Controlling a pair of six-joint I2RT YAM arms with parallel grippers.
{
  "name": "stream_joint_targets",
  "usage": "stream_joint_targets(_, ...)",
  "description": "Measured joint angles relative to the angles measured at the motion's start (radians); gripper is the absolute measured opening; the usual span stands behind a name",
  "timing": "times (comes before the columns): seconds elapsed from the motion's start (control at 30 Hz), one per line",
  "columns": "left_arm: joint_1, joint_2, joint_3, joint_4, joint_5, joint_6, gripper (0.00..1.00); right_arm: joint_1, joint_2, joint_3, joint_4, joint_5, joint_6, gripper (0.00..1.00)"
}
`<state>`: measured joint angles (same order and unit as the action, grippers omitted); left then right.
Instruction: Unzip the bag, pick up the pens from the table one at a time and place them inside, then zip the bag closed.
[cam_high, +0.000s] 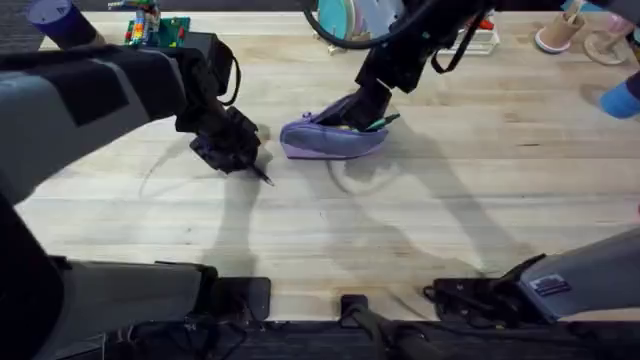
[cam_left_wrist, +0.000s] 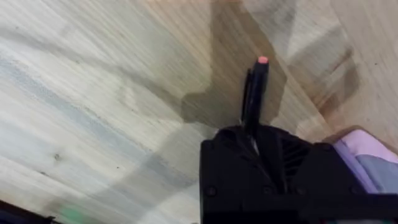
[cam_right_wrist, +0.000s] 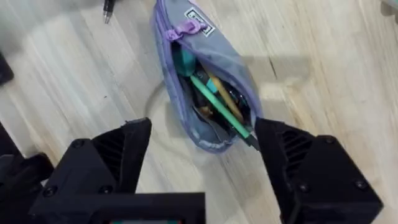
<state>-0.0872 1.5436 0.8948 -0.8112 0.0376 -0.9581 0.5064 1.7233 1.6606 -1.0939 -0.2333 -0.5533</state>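
The lavender bag (cam_high: 330, 140) lies unzipped mid-table, its mouth gaping in the right wrist view (cam_right_wrist: 205, 74). A green pen (cam_right_wrist: 217, 107) rests inside among other items, its end poking out past the bag's right end (cam_high: 382, 123). My right gripper (cam_right_wrist: 205, 155) hovers open just above the bag, one finger on each side; in the overhead view it (cam_high: 362, 108) sits over the bag's right half. My left gripper (cam_high: 235, 148) is left of the bag, shut on the black pen (cam_left_wrist: 254, 93), which sticks out from the fingers over the table (cam_high: 420, 230).
Colourful toy blocks (cam_high: 155, 30) and a purple cup (cam_high: 60, 20) stand at the back left. Pinkish objects (cam_high: 560, 35) and a white item (cam_high: 482, 38) are at the back right. Bare wood stretches in front of the bag.
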Motion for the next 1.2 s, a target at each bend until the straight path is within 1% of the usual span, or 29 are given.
stream_joint_targets(0.27, 0.0, 0.0, 0.002, 0.007, 0.0, 0.004, 0.051, 0.0, 0.0, 0.0, 0.003, 0.0, 0.0, 0.995)
stream_joint_targets(0.47, 0.0, 0.014, 0.023, -0.001, 0.005, 0.049, 0.046, 0.0, 0.0, 0.0, 0.007, 0.0, 0.0, 0.995)
stream_joint_targets(0.63, -0.006, 0.017, 0.066, 0.03, 0.019, 0.093, 0.04, -0.012, -0.015, -0.001, 0.023, 0.001, 0.009, 0.995)
stream_joint_targets(0.73, -0.007, -0.018, 0.103, 0.031, 0.017, 0.128, 0.04, -0.05, -0.057, -0.001, 0.045, 0.009, 0.064, 0.995)
stream_joint_targets(0.87, -0.007, -0.102, 0.143, 0.051, 0.01, 0.172, 0.041, -0.136, -0.113, -0.001, 0.059, 0.017, 0.16, 0.995)
stream_joint_targets(0.97, -0.011, -0.163, 0.157, 0.083, 0.009, 0.193, 0.042, -0.196, -0.129, -0.001, 0.07, 0.022, 0.224, 0.996)
stream_joint_targets(1.1, -0.045, -0.222, 0.158, 0.147, 0.002, 0.262, 0.042, -0.23, -0.129, -0.001, 0.07, 0.024, 0.27, 0.996)
stream_joint_targets(1.2, -0.096, -0.252, 0.158, 0.207, -0.002, 0.355, 0.042, -0.23, -0.129, -0.001, 0.07, 0.024, 0.285, 0.996)
